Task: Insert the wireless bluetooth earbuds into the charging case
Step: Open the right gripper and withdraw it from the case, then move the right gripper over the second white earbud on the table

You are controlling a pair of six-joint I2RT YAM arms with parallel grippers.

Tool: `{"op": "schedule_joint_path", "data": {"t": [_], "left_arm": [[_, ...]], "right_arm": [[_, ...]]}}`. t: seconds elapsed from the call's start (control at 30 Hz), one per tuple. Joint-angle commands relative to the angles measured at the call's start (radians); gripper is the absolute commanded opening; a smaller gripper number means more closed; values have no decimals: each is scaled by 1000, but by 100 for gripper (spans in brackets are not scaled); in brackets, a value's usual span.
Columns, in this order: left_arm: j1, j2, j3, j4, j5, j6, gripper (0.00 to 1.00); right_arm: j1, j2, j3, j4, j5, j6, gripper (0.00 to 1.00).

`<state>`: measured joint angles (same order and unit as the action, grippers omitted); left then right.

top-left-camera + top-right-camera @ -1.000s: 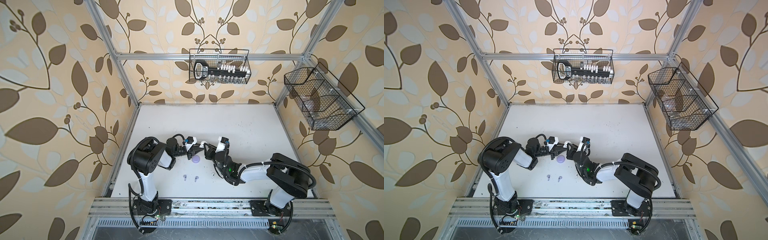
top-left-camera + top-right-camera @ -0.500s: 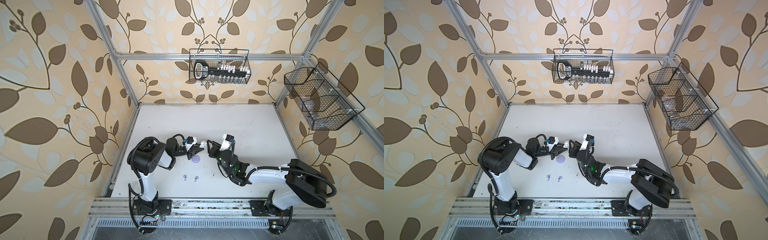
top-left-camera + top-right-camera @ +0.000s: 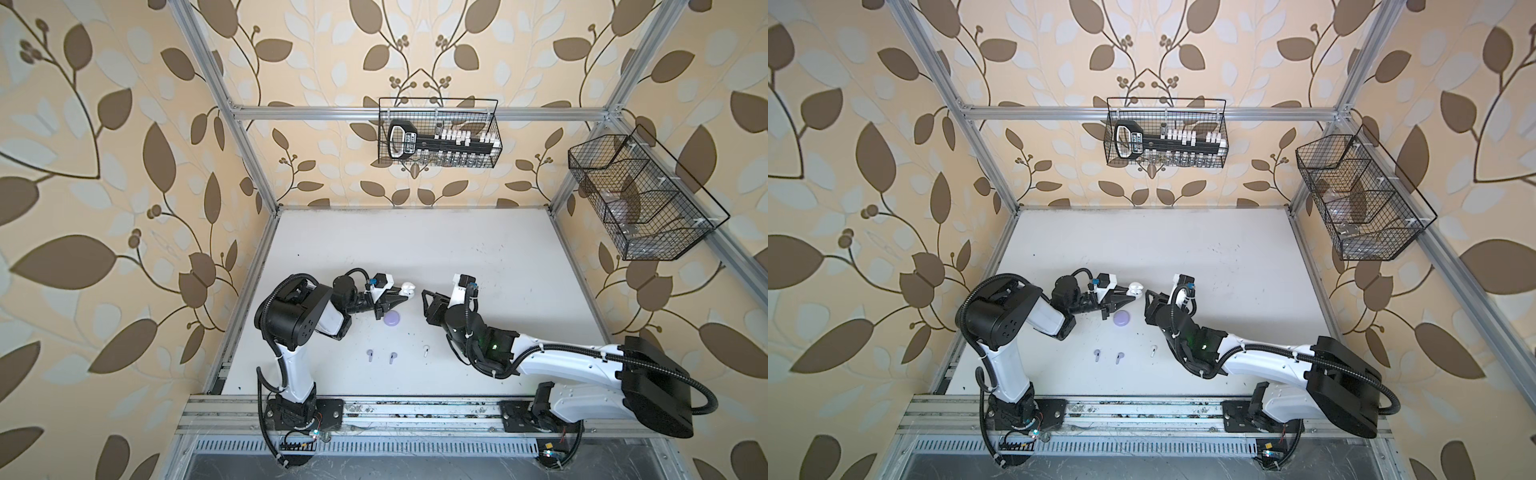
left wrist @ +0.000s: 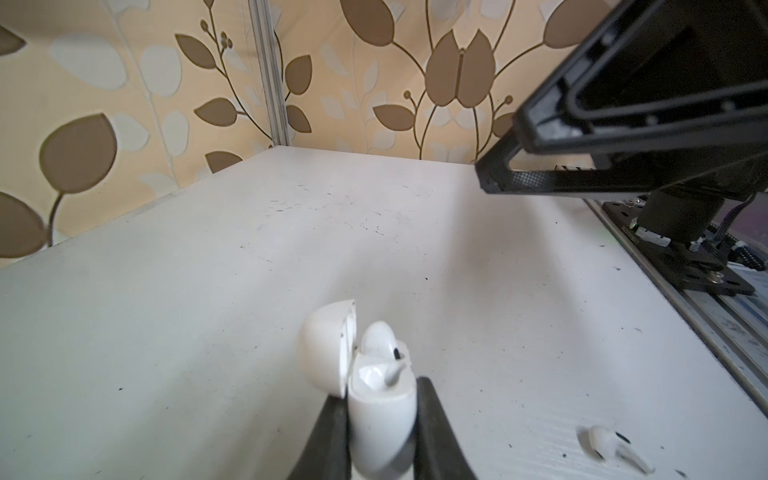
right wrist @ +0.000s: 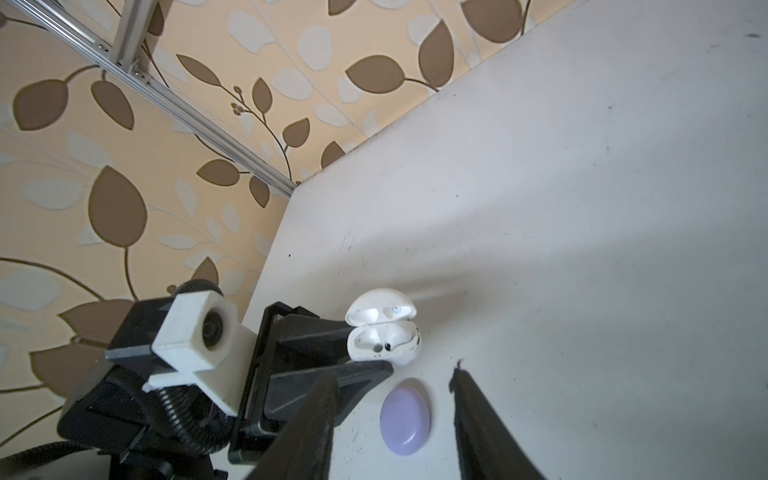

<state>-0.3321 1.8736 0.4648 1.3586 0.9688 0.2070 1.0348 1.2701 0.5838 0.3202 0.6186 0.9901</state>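
My left gripper (image 3: 401,295) is shut on the base of a white charging case (image 4: 382,415) held just above the table, its lid (image 4: 326,345) flipped open. One white earbud (image 4: 380,340) sits in a slot. The same case (image 5: 384,340) shows in the right wrist view. My right gripper (image 3: 424,307) hangs open and empty a little to the case's right, pointing at it. A closed lavender case (image 3: 392,319) lies on the table below the left gripper. Two lavender earbuds (image 3: 369,354) (image 3: 392,356) and a white earbud (image 3: 425,351) lie loose nearer the front.
A wire basket (image 3: 438,133) holding a black tool hangs on the back wall. Another wire basket (image 3: 640,199) hangs on the right wall. An aluminium rail (image 3: 415,409) runs along the table's front edge, carrying both arm bases.
My right gripper has drawn back to the right, away from the white case, and its jaws have spread wider. The left gripper still holds the case in the same place.
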Motion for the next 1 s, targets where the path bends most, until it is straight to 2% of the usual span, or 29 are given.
{"op": "schedule_joint_path", "data": {"t": [0.0, 0.23, 0.67, 0.97], "left_arm": [[8, -5, -11, 65, 36, 18, 0], [6, -6, -17, 65, 43, 31, 0], [2, -8, -26, 65, 54, 52, 0], [1, -8, -28, 64, 56, 56, 0]], "right_arm": [[19, -29, 26, -174, -25, 45, 47], [74, -11, 66, -366, -69, 101, 47], [149, 66, 118, -606, -157, 258, 46], [174, 158, 151, -624, -198, 319, 44]]}}
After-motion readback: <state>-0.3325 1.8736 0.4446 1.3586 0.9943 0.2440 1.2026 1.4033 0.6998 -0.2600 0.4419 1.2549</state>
